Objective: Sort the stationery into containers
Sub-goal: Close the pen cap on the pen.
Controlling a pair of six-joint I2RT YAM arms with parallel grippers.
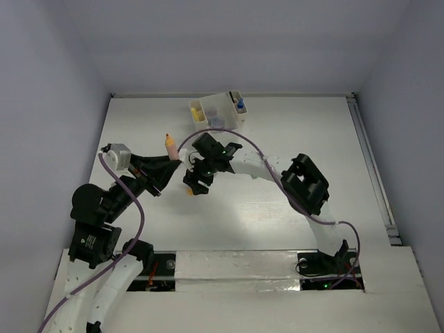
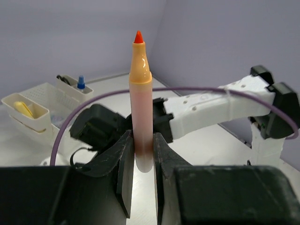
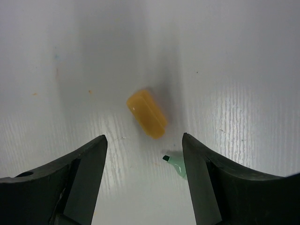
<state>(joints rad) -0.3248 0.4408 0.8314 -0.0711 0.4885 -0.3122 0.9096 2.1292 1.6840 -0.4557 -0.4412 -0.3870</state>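
My left gripper (image 2: 142, 137) is shut on the lower barrel of an orange marker (image 2: 140, 93), which stands upright with its red tip bare. In the top view the marker (image 1: 168, 144) sticks out beyond the left gripper (image 1: 175, 164). My right gripper (image 3: 144, 138) is open above the table. An orange cap-like block (image 3: 147, 114) lies just beyond its fingertips, and the tip of a light green marker (image 3: 175, 165) shows beside the right finger. In the top view the right gripper (image 1: 196, 182) hides the green marker and part of the orange block. The cream-white organizer (image 1: 223, 103) stands at the back.
The organizer (image 2: 44, 93) holds a blue-capped bottle (image 1: 240, 105) at its right end and a yellow item (image 1: 197, 111) at its left; both show in the left wrist view, bottle (image 2: 80, 83) and yellow item (image 2: 22, 107). The right arm (image 2: 211, 108) reaches across close in front of the left gripper.
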